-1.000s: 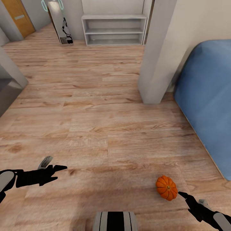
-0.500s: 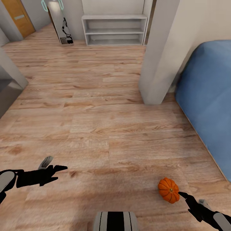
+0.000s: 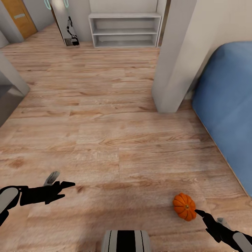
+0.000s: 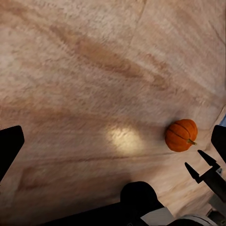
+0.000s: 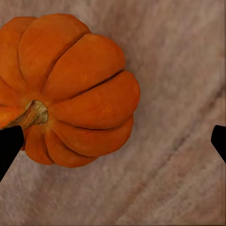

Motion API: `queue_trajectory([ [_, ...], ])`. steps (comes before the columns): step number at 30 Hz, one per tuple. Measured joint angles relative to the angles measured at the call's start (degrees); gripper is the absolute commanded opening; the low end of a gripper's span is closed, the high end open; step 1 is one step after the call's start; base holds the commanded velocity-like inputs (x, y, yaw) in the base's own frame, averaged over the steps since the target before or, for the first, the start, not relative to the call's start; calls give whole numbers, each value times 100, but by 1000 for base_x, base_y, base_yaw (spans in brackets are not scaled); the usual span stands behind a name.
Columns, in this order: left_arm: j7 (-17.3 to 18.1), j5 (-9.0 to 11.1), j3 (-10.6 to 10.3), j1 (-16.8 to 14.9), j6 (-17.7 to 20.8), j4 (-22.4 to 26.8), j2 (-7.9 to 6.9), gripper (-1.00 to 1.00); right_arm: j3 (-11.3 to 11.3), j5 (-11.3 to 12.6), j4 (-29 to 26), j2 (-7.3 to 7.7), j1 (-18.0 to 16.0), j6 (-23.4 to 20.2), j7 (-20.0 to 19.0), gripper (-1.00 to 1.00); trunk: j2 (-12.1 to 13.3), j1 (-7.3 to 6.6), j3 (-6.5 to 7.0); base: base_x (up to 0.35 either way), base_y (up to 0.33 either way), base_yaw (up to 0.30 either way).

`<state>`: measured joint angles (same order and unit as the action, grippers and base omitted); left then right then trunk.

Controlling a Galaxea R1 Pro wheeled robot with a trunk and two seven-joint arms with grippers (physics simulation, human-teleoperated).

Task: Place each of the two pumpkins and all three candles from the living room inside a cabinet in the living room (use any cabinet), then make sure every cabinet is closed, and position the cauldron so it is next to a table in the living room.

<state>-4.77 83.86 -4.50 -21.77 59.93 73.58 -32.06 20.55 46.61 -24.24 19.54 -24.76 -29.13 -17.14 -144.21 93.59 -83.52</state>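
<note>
A small bright-orange pumpkin (image 3: 184, 206) sits upright on the wood floor, stem up, by my right gripper (image 3: 202, 215), whose tip is just beside it. In the right wrist view the pumpkin (image 5: 66, 89) looms close, off toward one fingertip (image 5: 9, 146), and the right gripper (image 5: 113, 143) is open with nothing between its fingers. My left gripper (image 3: 66, 184) hovers open over bare floor at the left. The left wrist view looks across at the pumpkin (image 4: 181, 135) and the right gripper (image 4: 203, 170). Candles, cabinet, cauldron and table are out of view.
A blue upholstered piece (image 3: 227, 115) fills the right side. A white wall corner (image 3: 171, 70) stands ahead of it. Farther back are a white shelf unit (image 3: 124, 29), a leaning mirror (image 3: 64, 24) and an orange door (image 3: 17, 15). A grey unit (image 3: 7, 101) juts in at the left.
The pumpkin is still upright, its stem up, only slightly further right in the picture. My left gripper sits slightly lower in the picture. The whole view has shifted slightly.
</note>
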Motion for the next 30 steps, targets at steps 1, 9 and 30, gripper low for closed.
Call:
queue_trajectory([
  [1,0,0,-9,0,0,2,1,100,0,0,0,-4,0,2,4,100,-1,3,-22,0,0,0],
  [9,10,5,-25,0,0,3,3,100,0,-1,-2,-1,0,5,13,100,-7,13,-111,0,0,0],
  [30,368,45,-26,3,-2,4,-41,100,0,-1,0,17,0,4,-33,100,-7,13,-112,12,12,0],
])
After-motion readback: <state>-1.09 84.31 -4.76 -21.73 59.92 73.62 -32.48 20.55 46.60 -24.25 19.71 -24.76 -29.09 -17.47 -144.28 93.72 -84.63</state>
